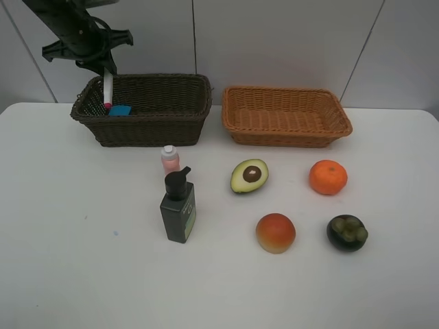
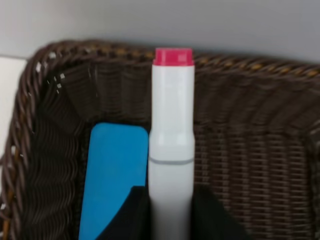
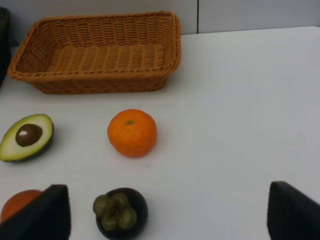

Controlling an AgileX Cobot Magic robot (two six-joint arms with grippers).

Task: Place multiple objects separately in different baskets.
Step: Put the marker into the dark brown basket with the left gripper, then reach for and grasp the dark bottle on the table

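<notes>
My left gripper (image 1: 105,67) is shut on the white pink-tipped marker (image 1: 108,90) and holds it tip-down over the left end of the dark brown basket (image 1: 144,130). The left wrist view shows the marker (image 2: 172,145) between the fingers (image 2: 127,217), above the blue eraser (image 2: 116,180) lying in that basket (image 2: 250,150); the eraser also shows from above (image 1: 120,110). The small pink bottle (image 1: 170,158), green pump bottle (image 1: 178,208), avocado half (image 1: 249,175), orange (image 1: 328,177), peach (image 1: 276,232) and mangosteen (image 1: 347,232) stand on the table. The light tan basket (image 1: 287,133) holds nothing. My right gripper (image 3: 165,220) is open above the table near the fruit.
The white table (image 1: 68,260) meets a pale wall behind the baskets. In the right wrist view the tan basket (image 3: 95,82), orange (image 3: 132,132), avocado (image 3: 27,137), mangosteen (image 3: 120,212) and a sliver of peach (image 3: 17,202) lie ahead.
</notes>
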